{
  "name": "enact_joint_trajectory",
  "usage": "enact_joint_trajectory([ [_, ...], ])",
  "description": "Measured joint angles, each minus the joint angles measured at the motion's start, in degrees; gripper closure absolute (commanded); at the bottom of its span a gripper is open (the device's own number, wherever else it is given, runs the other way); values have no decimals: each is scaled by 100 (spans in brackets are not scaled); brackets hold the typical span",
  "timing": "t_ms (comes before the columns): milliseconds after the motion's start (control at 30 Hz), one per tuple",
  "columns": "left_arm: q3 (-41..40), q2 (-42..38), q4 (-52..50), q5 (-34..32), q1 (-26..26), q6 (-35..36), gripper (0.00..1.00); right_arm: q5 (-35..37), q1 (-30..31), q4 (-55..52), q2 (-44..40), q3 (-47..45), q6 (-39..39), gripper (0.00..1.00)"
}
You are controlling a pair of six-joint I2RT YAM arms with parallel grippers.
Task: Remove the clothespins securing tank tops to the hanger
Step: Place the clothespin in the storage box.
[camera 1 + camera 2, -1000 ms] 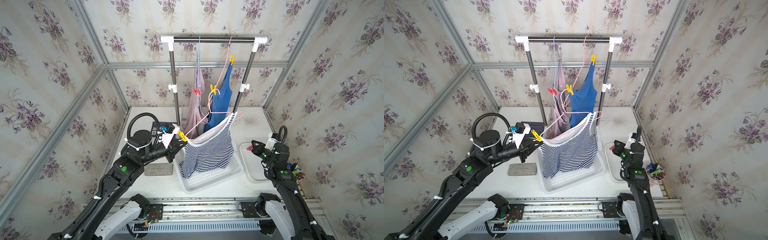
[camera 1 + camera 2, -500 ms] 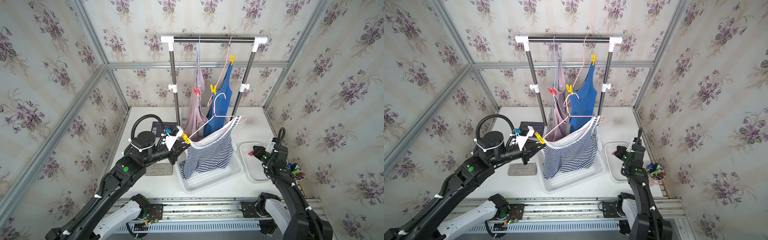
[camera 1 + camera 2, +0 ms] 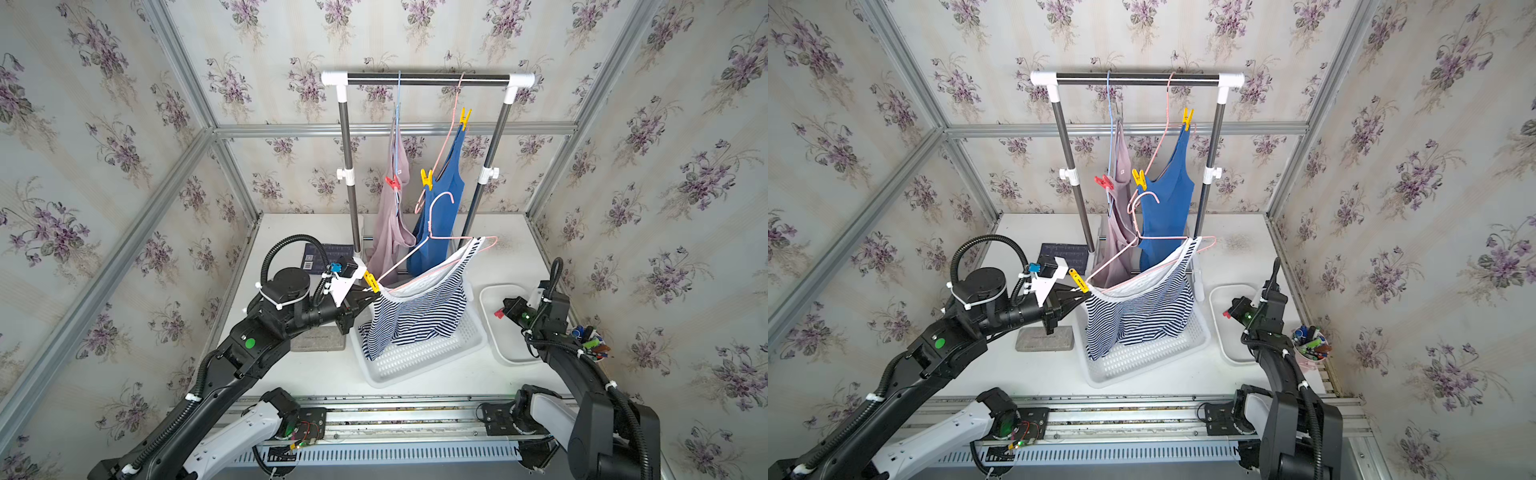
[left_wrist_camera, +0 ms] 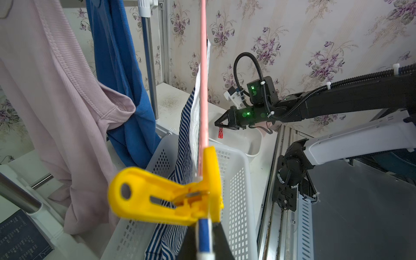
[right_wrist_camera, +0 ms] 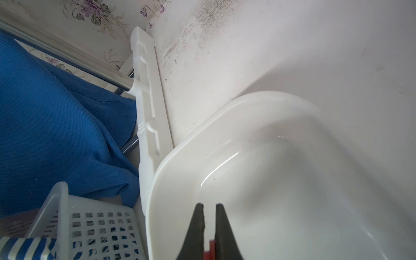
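Note:
A navy-and-white striped tank top (image 3: 419, 311) (image 3: 1138, 311) hangs from a pink hanger (image 3: 440, 237) that is off the rail and tilted over the basket. A yellow clothespin (image 3: 371, 281) (image 3: 1078, 279) (image 4: 166, 198) pins its strap to the hanger's low end. My left gripper (image 3: 368, 297) (image 3: 1079, 296) (image 4: 203, 222) is shut on the striped strap just under that pin. My right gripper (image 3: 500, 311) (image 3: 1229, 312) (image 5: 209, 204) is shut on a red clothespin (image 5: 210, 249) (image 4: 221, 133) above the white tray (image 3: 505, 345) (image 5: 292, 180). On the rail hang a pink-mauve top (image 3: 388, 232) with a red clothespin (image 3: 392, 183) and a blue top (image 3: 440, 208) with two yellow clothespins (image 3: 427, 178) (image 3: 465, 116).
A white perforated basket (image 3: 415, 361) sits under the striped top, beside the tray. The rack's posts (image 3: 353, 208) stand behind it. A grey block (image 3: 318, 343) and a dark card (image 3: 328, 255) lie at the left. A cup of pens (image 3: 588, 338) stands at the right edge.
The left gripper has carried the hanger's end and the striped top slightly right and down. The right gripper has sunk a little toward the tray with the red clothespin.

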Motion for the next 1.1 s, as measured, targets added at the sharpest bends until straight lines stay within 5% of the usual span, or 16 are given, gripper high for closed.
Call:
enact_joint_trajectory([
  [500, -4, 114, 0, -197, -105, 17, 100, -70, 96, 791, 1134, -101, 186, 81],
  [800, -24, 70, -7, -319, -157, 59, 100, -153, 243, 1285, 1803, 177, 466, 51],
  [1100, -9, 177, -11, -385, -162, 101, 100, -151, 269, 1582, 2358, 726, 619, 46],
])
